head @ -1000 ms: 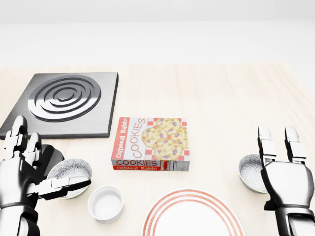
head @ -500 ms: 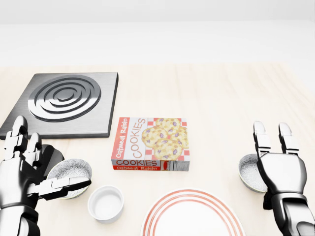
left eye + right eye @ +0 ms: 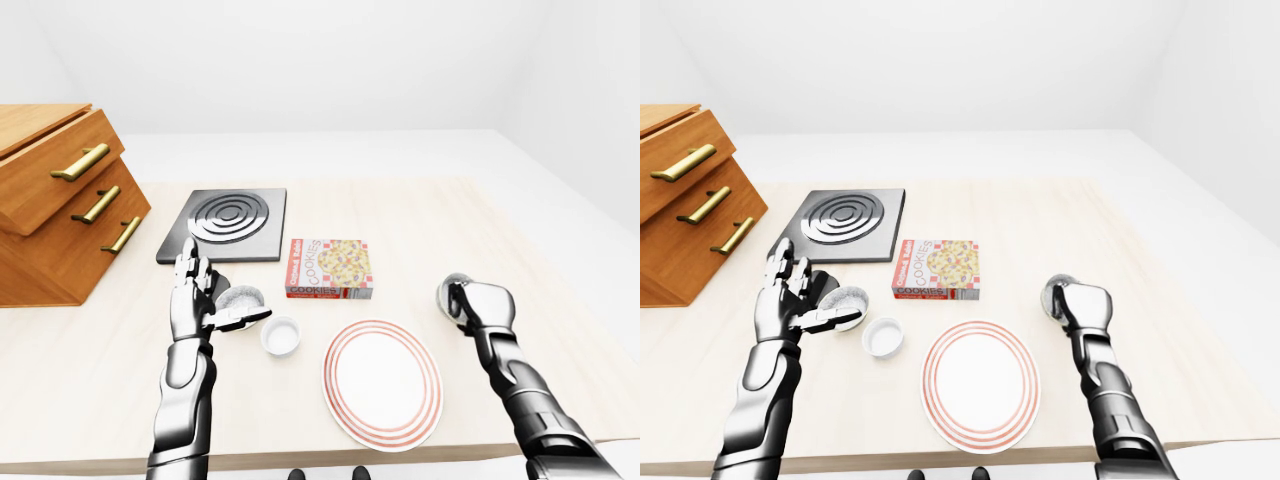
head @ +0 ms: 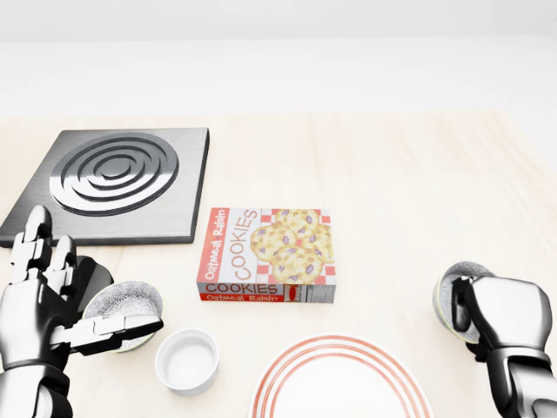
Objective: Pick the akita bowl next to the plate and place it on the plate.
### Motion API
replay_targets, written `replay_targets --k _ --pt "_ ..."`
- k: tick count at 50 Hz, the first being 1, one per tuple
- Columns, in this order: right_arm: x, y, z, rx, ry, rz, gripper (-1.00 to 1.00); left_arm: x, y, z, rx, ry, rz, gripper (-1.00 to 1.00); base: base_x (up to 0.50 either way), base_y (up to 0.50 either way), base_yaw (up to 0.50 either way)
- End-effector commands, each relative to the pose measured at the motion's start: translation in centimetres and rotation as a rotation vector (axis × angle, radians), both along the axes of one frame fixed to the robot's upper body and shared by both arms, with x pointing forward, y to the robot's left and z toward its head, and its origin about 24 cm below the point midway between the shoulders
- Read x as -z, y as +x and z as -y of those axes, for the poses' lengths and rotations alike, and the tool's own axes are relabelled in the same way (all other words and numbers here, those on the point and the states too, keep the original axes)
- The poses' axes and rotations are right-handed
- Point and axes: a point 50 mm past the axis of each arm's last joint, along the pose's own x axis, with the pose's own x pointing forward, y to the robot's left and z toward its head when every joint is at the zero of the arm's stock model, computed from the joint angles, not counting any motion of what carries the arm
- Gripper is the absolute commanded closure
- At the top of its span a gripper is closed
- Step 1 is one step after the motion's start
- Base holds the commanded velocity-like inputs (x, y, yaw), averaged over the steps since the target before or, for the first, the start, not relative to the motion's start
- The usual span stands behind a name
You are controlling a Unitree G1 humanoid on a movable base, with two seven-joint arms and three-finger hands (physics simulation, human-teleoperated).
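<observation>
Your right hand (image 4: 503,315) has its fingers curled round the right side of the akita bowl (image 4: 447,298), which lies to the right of the plate (image 4: 339,383), apart from it; the grip looks closed on the rim. Lift straight up first, keep the bowl level, then carry it left and lower it over the plate's middle. Your left hand (image 4: 39,313) stands open-fingered beside the other speckled bowl (image 4: 122,303); keep it clear.

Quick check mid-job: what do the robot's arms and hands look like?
The left arm and right arm are smooth white shells with black joints. The left hand and right hand match: chunky white palms and four segmented fingers and a thumb each. No cables, sleeves or markings show.
</observation>
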Motion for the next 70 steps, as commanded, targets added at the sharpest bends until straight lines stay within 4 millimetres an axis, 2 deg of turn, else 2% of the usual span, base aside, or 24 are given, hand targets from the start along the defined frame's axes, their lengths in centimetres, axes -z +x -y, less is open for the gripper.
replay_targets --k 1,9,22,25,28,33,37,39,42,50,51,58,65,70 --pt "-0.9 -0.3 0.4 0.023 0.035 0.064 1.00 0.2 0.0 0.0 0.002 0.002 0.000 -1.00 0.00 0.00 0.00" --pt "-2.9 -0.1 0.4 0.020 0.037 0.165 1.00 -0.3 -0.2 0.2 0.003 0.002 -0.001 -1.00 0.00 0.00 0.00" --pt "-8.0 -1.0 -0.8 -0.047 -0.049 0.405 1.00 0.2 0.0 0.0 0.002 0.003 -0.004 -1.00 0.00 0.00 0.00" --pt "-8.3 -1.1 -0.8 -0.043 -0.036 0.425 1.00 0.3 0.0 0.0 0.001 0.002 -0.005 -1.00 0.00 0.00 0.00" --pt "-7.8 -0.9 -0.8 -0.041 -0.037 0.399 1.00 0.4 0.1 0.0 0.000 0.002 -0.005 -1.00 0.00 0.00 0.00" --pt "-8.6 -1.4 -0.9 -0.040 -0.013 0.448 1.00 0.1 0.0 0.1 0.000 0.002 -0.006 -1.00 0.00 0.00 0.00" --pt "-9.2 -2.5 -1.3 -0.040 0.035 0.500 1.00 0.1 0.0 0.0 -0.002 0.001 -0.007 -1.00 0.00 0.00 0.00" --pt "-10.1 -3.6 -1.8 -0.043 0.121 0.559 1.00 0.1 0.0 0.0 -0.003 0.000 -0.007 -1.00 0.00 0.00 0.00" --pt "-10.6 -4.8 -3.0 -0.087 0.241 0.468 1.00 0.3 0.1 0.0 -0.002 0.000 -0.006 -1.00 0.00 0.00 0.00" --pt "-11.5 -6.7 -5.1 -0.182 0.397 0.308 1.00 -0.1 0.0 0.1 -0.002 -0.001 -0.005 -1.00 0.00 0.00 0.00" --pt "-11.6 -7.1 -5.5 -0.207 0.424 0.278 1.00 0.3 0.1 -0.1 -0.002 0.000 -0.004 -1.00 0.00 0.00 0.00" --pt "-11.9 -8.2 -6.8 -0.278 0.499 0.187 1.00 0.4 0.1 -0.1 -0.002 0.000 -0.005 -1.00 0.00 0.00 0.00" --pt "-13.6 -9.1 -8.8 -0.431 0.574 0.134 1.00 0.6 0.3 -0.2 -0.002 0.000 -0.004 -1.00 0.00 0.00 0.00" --pt "-13.4 -9.7 -9.5 -0.470 0.571 0.062 1.00 0.5 0.2 -0.1 -0.003 0.000 -0.006 -1.00 0.00 0.00 0.00"
